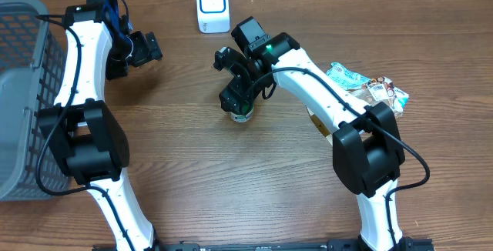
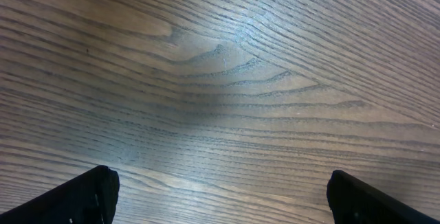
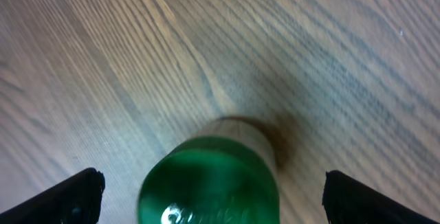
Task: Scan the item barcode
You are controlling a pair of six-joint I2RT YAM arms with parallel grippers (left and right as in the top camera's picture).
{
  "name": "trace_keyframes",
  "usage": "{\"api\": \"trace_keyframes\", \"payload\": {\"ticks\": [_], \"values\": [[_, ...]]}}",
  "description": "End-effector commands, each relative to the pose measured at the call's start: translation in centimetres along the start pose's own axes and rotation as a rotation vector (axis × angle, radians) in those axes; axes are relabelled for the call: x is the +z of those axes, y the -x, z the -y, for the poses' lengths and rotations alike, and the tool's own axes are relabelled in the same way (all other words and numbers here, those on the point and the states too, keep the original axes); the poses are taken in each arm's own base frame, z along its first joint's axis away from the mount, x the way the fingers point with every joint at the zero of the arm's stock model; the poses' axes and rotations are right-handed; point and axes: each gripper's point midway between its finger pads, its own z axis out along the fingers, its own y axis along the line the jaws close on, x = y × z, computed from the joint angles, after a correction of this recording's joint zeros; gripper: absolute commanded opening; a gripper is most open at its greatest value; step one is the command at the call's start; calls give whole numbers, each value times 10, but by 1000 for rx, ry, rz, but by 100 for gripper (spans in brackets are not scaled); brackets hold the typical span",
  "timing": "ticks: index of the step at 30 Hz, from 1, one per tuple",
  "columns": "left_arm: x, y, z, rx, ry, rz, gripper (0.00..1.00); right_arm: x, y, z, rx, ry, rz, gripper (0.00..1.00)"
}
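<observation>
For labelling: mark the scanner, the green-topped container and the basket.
white scanner [image 1: 212, 6]: overhead view, front face.
green-topped container [image 3: 210, 179]: right wrist view, its green top.
grey basket [image 1: 35, 58]: overhead view, mesh wall.

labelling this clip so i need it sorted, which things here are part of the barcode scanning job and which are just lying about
In the job:
green-topped container
right gripper, jaws open either side of the container
white scanner

Lying about:
grey basket
snack packets
left gripper, jaws open, holding nothing
</observation>
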Motion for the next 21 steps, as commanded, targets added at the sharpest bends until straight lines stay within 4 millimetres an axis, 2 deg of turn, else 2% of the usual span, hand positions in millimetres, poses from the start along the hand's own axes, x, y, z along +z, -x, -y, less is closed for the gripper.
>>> {"api": "trace_keyframes", "payload": {"ticks": [1,5,7,8,9,11,12,14,17,21], "values": [[1,3,3,1,4,7,100,-37,18,-6,101,-16,62,100],[1,3,3,1,4,7,100,-47,27,-19,176,57,91,100],[1,3,3,1,4,7,99,-51,38,-38,162,171,134,100],[1,3,3,1,4,7,100,-53,43,-46,153,221,154,96],[1,3,3,1,4,7,100,-54,50,-54,138,268,182,59],[1,3,3,1,4,7,100,-53,56,-57,128,276,203,27],[1,3,3,1,4,7,100,-50,59,-57,137,265,206,19],[1,3,3,1,4,7,99,-38,62,-54,191,220,196,10],[1,3,3,1,4,7,99,-16,61,-53,275,156,170,6],[1,3,3,1,4,7,99,15,53,-57,327,75,126,5]]}}
